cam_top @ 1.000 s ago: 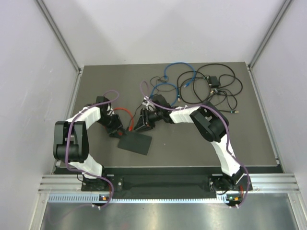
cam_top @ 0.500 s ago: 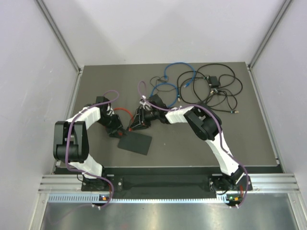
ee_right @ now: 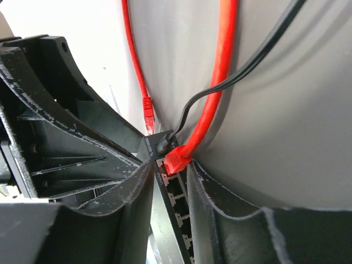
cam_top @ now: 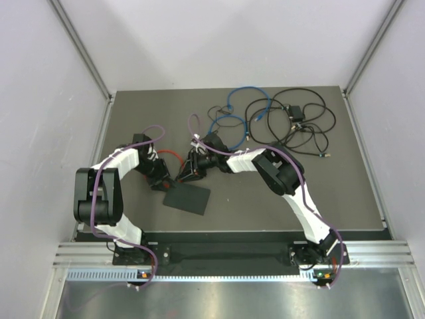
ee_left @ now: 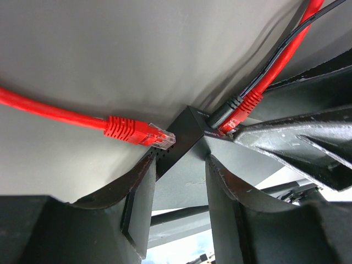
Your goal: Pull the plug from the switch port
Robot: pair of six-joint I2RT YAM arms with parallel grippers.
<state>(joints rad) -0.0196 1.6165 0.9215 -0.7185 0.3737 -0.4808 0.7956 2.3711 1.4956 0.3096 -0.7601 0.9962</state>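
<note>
The flat black switch (cam_top: 188,199) lies in front of the left arm. A red plug (ee_right: 177,160) sits in its end port (ee_right: 170,165), next to a black power plug (ee_right: 165,144). My right gripper (ee_right: 169,175) is open, its fingertips (ee_right: 204,184) either side of the red plug at the port face; the right finger touches the plug. It shows in the top view (cam_top: 188,172) too. My left gripper (ee_left: 179,162) is part open around the switch's corner (ee_left: 187,118), also seen from above (cam_top: 160,180). A second red plug (ee_left: 137,132) lies loose by the switch's side.
The red cable (cam_top: 170,154) loops on the mat behind both grippers. A blue cable (cam_top: 232,113) and several coiled black cables with a small adapter block (cam_top: 295,111) lie at the back right. Side walls close in the mat (cam_top: 265,206).
My right gripper has moved left, closer to the switch's port end. The left arm and the switch have not moved.
</note>
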